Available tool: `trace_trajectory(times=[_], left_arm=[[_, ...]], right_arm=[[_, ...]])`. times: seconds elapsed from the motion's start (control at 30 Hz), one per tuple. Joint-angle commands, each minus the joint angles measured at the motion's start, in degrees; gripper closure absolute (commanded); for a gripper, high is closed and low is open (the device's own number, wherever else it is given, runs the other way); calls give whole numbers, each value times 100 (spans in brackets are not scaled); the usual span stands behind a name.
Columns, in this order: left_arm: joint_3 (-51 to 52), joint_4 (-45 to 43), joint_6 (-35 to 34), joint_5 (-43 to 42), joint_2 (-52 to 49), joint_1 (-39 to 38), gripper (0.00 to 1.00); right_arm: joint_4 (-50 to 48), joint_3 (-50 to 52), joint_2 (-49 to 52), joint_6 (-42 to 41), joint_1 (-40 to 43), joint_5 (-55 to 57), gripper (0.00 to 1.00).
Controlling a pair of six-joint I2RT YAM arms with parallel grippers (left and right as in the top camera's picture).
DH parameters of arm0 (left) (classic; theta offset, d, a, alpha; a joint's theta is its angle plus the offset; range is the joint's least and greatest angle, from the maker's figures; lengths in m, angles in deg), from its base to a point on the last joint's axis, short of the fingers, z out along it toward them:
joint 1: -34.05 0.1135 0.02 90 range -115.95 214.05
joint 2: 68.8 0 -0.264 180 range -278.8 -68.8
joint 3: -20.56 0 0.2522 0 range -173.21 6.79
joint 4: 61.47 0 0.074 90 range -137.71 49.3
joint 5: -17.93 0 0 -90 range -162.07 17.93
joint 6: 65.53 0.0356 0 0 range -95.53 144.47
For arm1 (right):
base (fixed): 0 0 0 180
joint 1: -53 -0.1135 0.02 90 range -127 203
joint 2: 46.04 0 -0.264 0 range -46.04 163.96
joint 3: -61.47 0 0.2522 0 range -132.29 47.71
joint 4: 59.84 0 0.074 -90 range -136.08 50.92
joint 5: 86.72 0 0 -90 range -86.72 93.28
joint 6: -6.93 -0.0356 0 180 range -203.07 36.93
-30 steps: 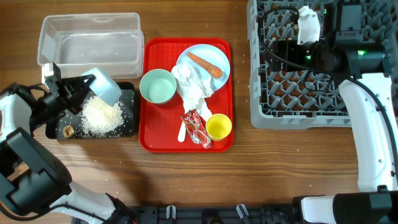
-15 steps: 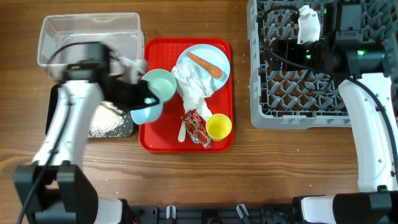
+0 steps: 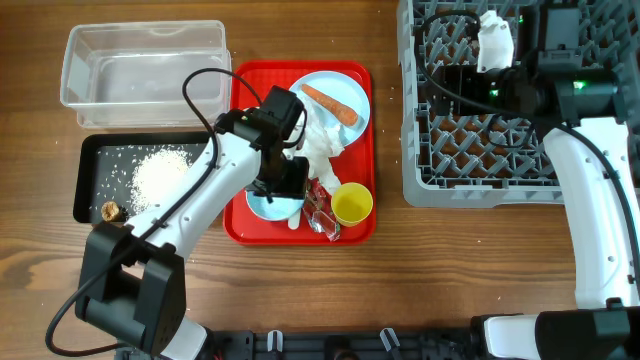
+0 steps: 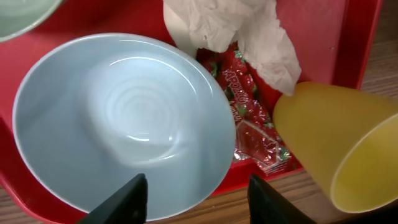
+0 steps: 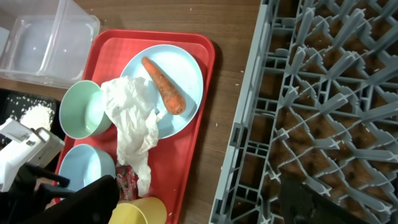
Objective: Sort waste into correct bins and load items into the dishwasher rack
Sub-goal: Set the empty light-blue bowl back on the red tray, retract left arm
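Observation:
My left gripper (image 4: 198,200) stands open over a pale blue bowl (image 4: 124,118) that sits upright on the red tray (image 3: 250,80), the bowl's near rim between the fingers. A second teal bowl (image 5: 81,109) sits behind it. On the plate (image 3: 348,88) lies the carrot (image 3: 330,103), and the napkin (image 3: 315,140) spills off it. The wrapper (image 4: 252,118), yellow cup (image 3: 352,204) and spoon (image 3: 292,215) lie at the tray's front. Rice (image 3: 160,175) and a brown scrap (image 3: 110,211) are in the black tray (image 3: 90,180). My right gripper (image 5: 196,202) hangs open over the rack's (image 3: 480,150) left edge.
The clear tub (image 3: 145,65) stands behind the black tray with nothing in it. A few rice grains lie on the wood near the tray. Bare wooden table runs along the front edge and between the red tray and the rack.
My left arm swung the pale blue bowl from over the black tray to the front of the red tray, and its jaws went from shut to open. The right arm stayed still.

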Motion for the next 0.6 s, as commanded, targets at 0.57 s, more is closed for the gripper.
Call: trace_trajectory(times=[0.57], left_arm=[[-2354, 901, -479, 79, 767, 4763, 5]], right_arm=[[-282, -85, 2577, -1040, -3644, 588, 32]])
